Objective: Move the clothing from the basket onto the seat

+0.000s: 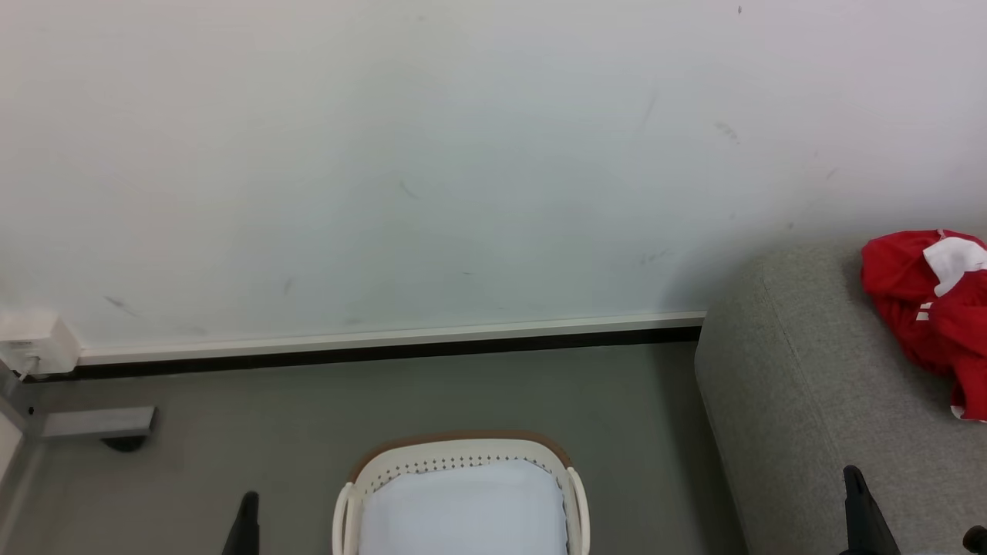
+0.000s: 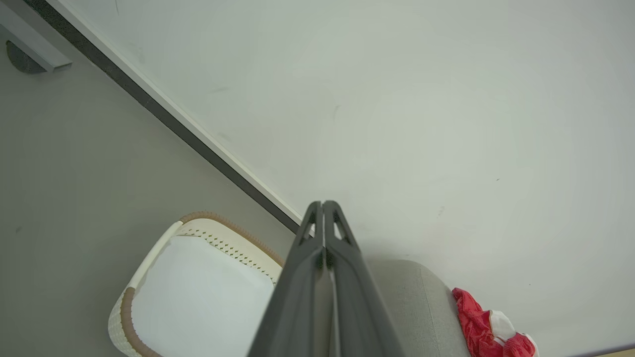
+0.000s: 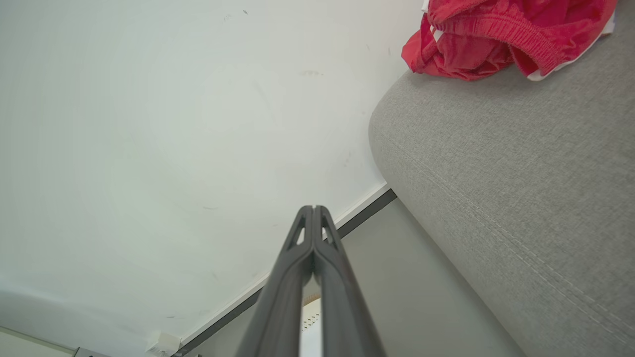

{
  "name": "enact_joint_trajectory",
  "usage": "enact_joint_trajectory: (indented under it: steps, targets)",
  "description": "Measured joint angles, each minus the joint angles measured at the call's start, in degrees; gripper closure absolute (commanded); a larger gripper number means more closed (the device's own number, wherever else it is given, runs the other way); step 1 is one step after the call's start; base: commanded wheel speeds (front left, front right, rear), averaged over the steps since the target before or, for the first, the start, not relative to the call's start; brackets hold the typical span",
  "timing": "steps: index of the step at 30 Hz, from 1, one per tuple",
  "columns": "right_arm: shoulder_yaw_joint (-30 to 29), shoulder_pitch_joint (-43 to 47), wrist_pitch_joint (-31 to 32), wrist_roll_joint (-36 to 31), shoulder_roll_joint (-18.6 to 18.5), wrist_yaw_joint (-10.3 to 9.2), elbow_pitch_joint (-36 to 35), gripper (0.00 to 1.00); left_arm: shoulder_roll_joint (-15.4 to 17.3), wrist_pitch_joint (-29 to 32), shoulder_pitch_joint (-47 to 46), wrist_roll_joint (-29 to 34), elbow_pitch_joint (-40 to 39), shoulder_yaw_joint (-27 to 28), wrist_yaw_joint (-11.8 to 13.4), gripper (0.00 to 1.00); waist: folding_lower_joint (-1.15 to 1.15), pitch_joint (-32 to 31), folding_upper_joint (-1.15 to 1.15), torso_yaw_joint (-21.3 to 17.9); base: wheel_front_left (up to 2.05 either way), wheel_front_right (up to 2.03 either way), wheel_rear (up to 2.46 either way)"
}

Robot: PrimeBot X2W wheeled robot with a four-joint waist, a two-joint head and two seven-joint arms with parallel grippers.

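1. Now, left tool point(image 2: 323, 206) just left of the basket point(image 1: 463, 451), fingers pressed together, nothing pinched.
2. Basket on the floor point(image 1: 231, 401), white lining point(image 1: 463, 509) showing.
3. Seat point(image 1: 810, 385) right of the basket; red clothing point(image 1: 917, 308) bunched on it, well apart from the basket.
4. Right tool point(image 3: 314, 208) right of the basket, pressed together, nothing pinched.

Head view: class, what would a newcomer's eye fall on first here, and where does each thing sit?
The red clothing stands out first, bunched on the grey seat at the right edge, close to the pale wall. Next comes the white basket on the floor at bottom centre, with its white lining and no red in the part in view.
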Motion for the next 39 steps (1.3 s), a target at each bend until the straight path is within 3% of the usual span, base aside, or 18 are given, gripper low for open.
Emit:
enact_joint_trajectory:
  steps: [39]
  targets:
    - [-2.69,-2.51,6.23,23.82,-0.14,0.00,-1.96,1.00,-0.13,6.24,-4.60,-22.09,-0.27,1.74,0.00,1.00,0.00,1.36,0.00,0.90,0.00,0.00,0.00]
